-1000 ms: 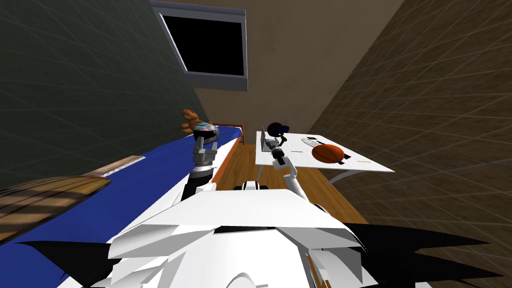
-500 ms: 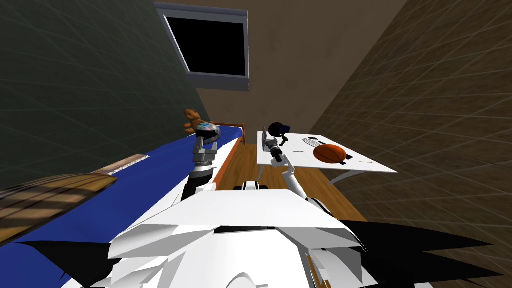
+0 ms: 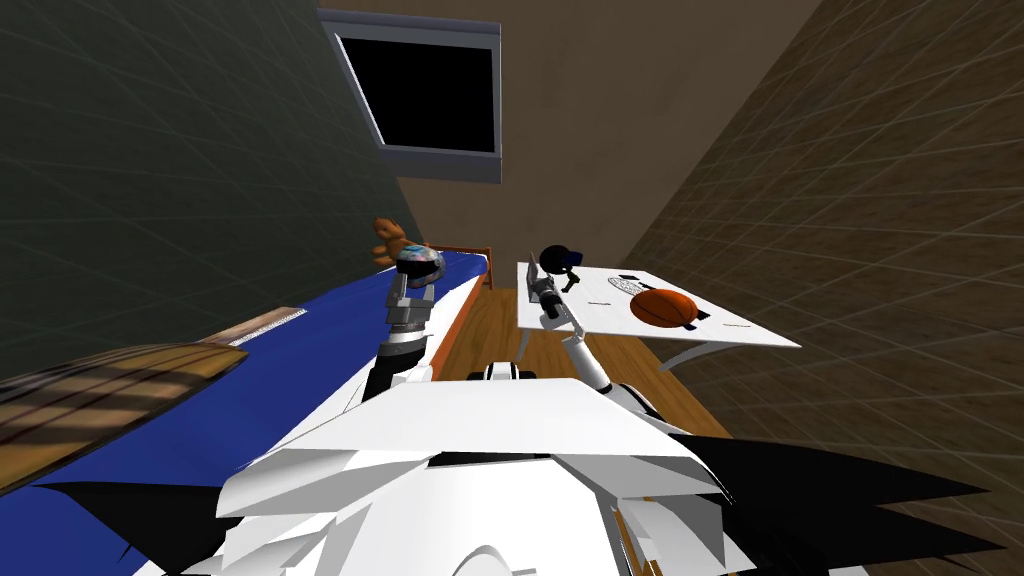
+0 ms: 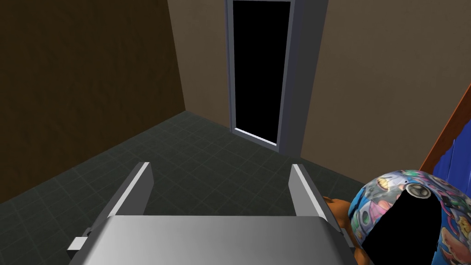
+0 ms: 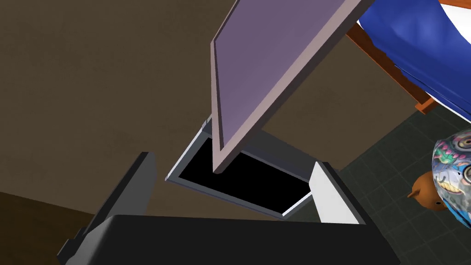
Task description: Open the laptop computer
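The right gripper, spread and empty, hovers just beside the laptop's flat, smooth, mauve slab of a lid.

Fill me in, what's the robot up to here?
The right pincer is at the laptop on the white table, working its lid. The lid stands raised at a slant, its corner between the pincer's open fingers, not clamped. The left pincer hangs open over the blue bed, beside a patterned helmet, holding nothing.
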`<state>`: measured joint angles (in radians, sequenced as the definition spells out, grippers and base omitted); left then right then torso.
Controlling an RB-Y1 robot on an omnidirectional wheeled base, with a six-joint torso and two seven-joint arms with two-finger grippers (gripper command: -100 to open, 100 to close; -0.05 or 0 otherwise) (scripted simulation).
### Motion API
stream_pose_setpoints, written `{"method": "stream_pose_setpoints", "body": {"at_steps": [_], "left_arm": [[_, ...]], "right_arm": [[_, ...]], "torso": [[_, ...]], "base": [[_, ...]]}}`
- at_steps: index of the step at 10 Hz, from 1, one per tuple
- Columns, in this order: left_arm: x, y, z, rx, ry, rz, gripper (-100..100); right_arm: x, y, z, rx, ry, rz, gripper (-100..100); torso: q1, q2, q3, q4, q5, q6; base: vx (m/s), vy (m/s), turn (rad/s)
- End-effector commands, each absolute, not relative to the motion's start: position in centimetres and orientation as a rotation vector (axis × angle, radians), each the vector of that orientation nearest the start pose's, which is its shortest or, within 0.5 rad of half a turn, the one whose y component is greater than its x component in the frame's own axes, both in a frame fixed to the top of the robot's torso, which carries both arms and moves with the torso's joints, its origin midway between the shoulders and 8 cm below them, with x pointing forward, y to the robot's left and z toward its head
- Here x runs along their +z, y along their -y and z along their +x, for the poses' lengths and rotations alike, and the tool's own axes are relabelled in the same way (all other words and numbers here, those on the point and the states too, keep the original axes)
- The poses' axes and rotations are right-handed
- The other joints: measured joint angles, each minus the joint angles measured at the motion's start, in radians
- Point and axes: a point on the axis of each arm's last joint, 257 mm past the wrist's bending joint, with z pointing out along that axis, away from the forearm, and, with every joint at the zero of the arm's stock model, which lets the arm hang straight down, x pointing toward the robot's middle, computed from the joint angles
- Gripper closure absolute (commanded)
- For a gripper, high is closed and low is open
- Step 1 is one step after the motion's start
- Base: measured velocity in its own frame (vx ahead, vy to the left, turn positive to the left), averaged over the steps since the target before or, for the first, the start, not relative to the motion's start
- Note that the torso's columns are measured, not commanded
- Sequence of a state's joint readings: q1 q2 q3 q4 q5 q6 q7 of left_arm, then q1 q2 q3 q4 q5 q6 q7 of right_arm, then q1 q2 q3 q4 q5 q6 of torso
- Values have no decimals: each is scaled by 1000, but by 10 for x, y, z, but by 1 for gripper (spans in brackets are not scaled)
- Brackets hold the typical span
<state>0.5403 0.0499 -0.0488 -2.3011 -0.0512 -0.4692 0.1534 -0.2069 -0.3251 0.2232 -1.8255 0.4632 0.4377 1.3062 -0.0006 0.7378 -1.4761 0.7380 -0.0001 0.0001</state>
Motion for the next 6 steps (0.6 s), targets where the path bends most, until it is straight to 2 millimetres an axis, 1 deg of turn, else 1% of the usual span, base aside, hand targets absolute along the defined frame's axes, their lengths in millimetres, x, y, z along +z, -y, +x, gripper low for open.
{"method": "stream_pose_setpoints", "body": {"at_steps": [1,2,6], "left_arm": [[13,-257,345,-1437,-679,-700,0],[13,-257,345,-1437,-679,-700,0],[13,-257,345,-1437,-679,-700,0]], "right_arm": [[-102,209,592,-505,-1483,-520,-100],[-102,209,592,-512,-1481,-527,-100],[-102,226,610,-733,-1486,-662,-100]], "torso": [[0,0,0,0,0,0],[1,0,0,0,0,0],[1,0,0,0,0,0]], "base": [[-12,38,24],[-10,35,10],[-11,45,19]]}}
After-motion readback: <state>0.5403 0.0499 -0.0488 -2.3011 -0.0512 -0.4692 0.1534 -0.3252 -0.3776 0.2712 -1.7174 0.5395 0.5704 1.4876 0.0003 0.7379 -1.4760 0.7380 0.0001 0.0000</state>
